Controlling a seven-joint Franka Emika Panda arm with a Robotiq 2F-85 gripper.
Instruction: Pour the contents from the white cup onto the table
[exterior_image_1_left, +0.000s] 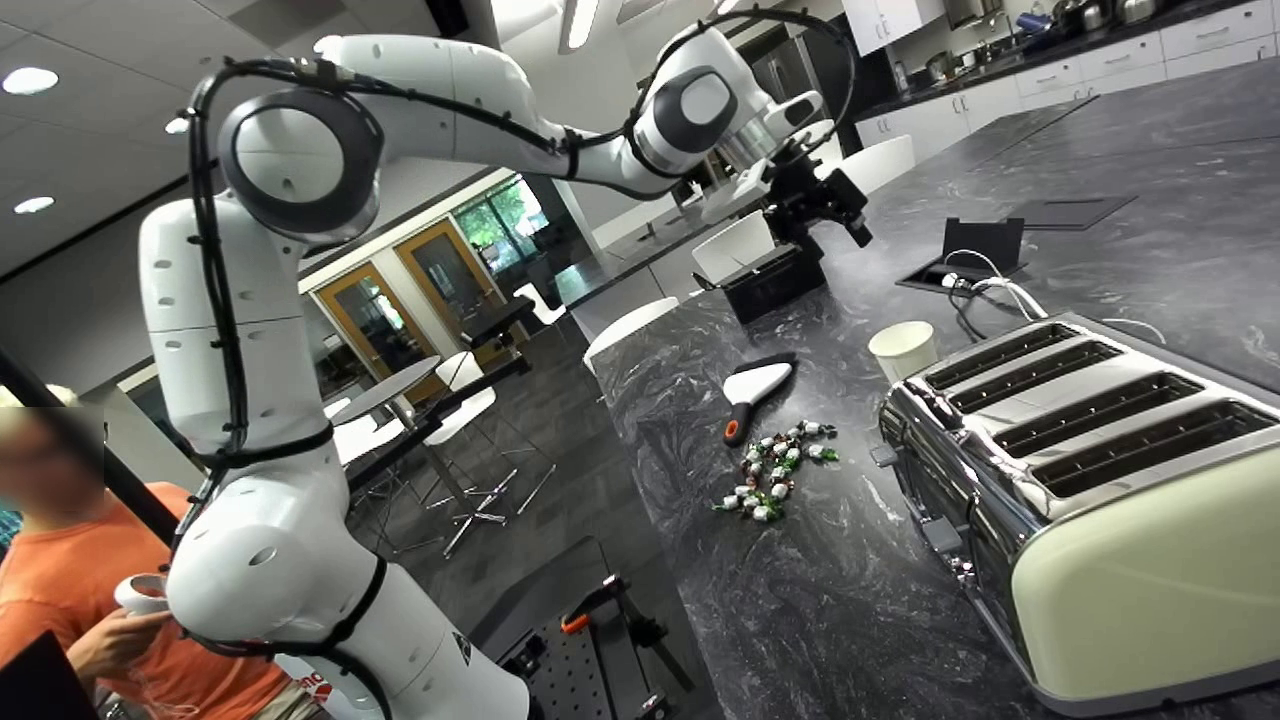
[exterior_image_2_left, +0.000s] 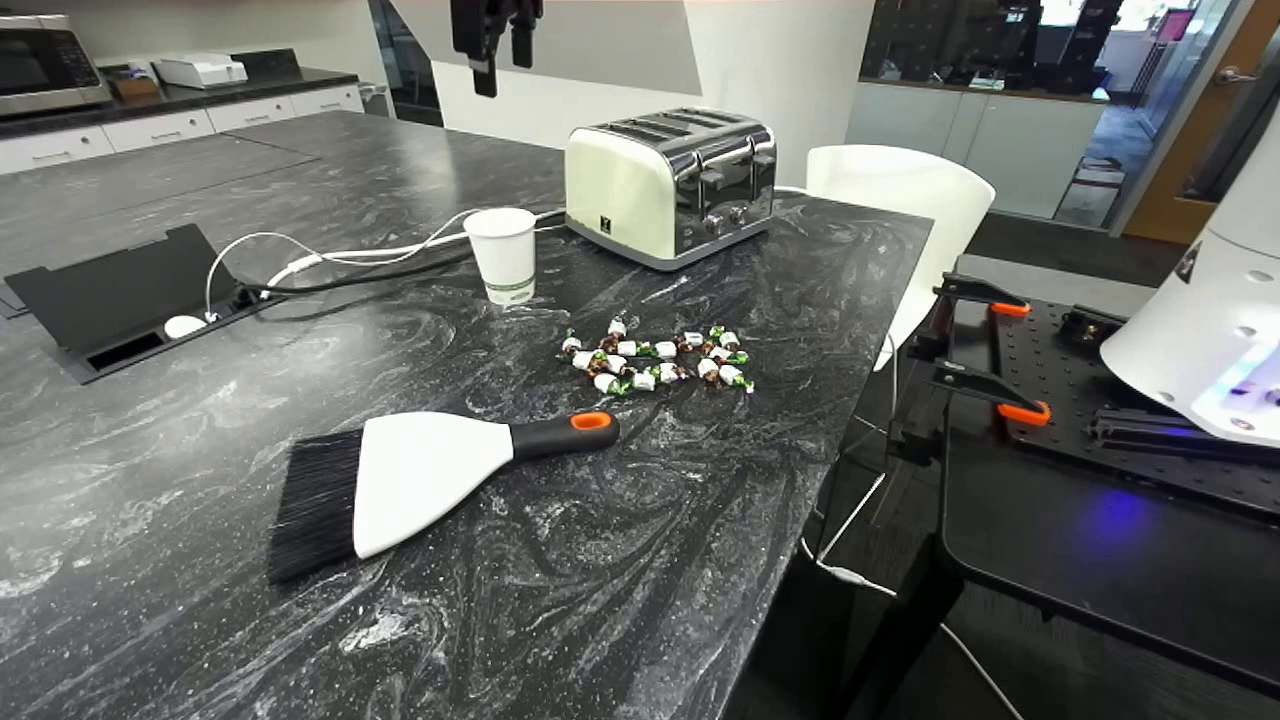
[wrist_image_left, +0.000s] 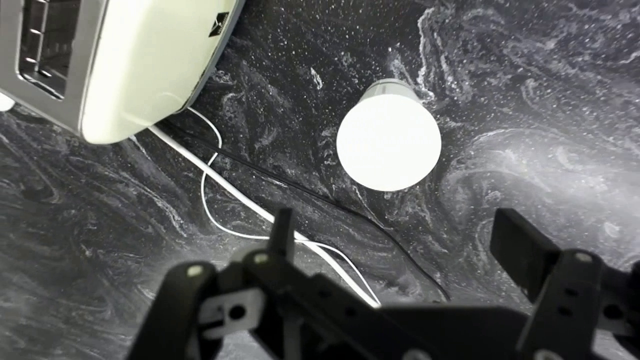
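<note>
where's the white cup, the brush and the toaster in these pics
White cup (exterior_image_2_left: 504, 255): in an exterior view, on its side wall.
Brush (exterior_image_2_left: 430, 478): in an exterior view, on its white middle part.
Toaster (wrist_image_left: 137, 65): in the wrist view, on its cream end.

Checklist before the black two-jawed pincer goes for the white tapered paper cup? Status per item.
1. Black two-jawed pincer open: ok, holding nothing.
2. White tapered paper cup upright: ok.
3. Cup between the jaws: not ok; pincer hangs apart, higher up.
4. Cup loaded: cannot tell; inside washed out from above.
5. No cable under the jaws: not ok; round white cable crosses there.
6. Dark grey stone-look countertop free of pieces: not ok; small white-and-green wrapped pieces lie on it.
</note>
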